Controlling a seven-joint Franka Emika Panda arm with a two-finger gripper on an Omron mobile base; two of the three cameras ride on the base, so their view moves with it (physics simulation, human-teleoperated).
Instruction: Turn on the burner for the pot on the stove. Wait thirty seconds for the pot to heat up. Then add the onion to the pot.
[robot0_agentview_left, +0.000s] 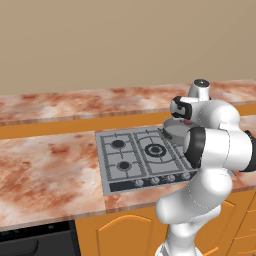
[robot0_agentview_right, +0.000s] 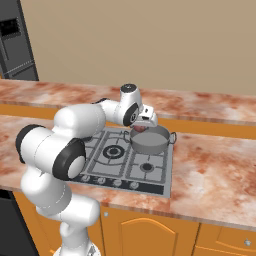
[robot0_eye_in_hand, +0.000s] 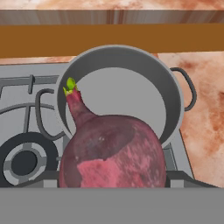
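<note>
My gripper (robot0_agentview_right: 141, 125) hangs over the back right of the stove (robot0_agentview_right: 112, 167), shut on the reddish-purple onion (robot0_eye_in_hand: 113, 153). The onion (robot0_agentview_right: 139, 128) is in the air just above the near rim of the grey pot (robot0_agentview_right: 151, 142). Seen from the hand, the onion with its green sprout covers the fingertips, and the pot (robot0_eye_in_hand: 127, 89) lies open below and beyond it. In the left base view the gripper (robot0_agentview_left: 186, 119) and onion (robot0_agentview_left: 187, 121) sit above the pot (robot0_agentview_left: 172, 129), partly behind my arm. The stove (robot0_agentview_left: 127, 160) has its knobs (robot0_agentview_left: 155, 180) along the front strip.
Marbled reddish counter (robot0_agentview_left: 45, 170) lies on both sides of the stove, with a raised back ledge (robot0_agentview_right: 200, 102) behind it. Orange cabinet doors (robot0_agentview_right: 150, 235) run below. A dark appliance (robot0_agentview_right: 15, 45) stands at the far left.
</note>
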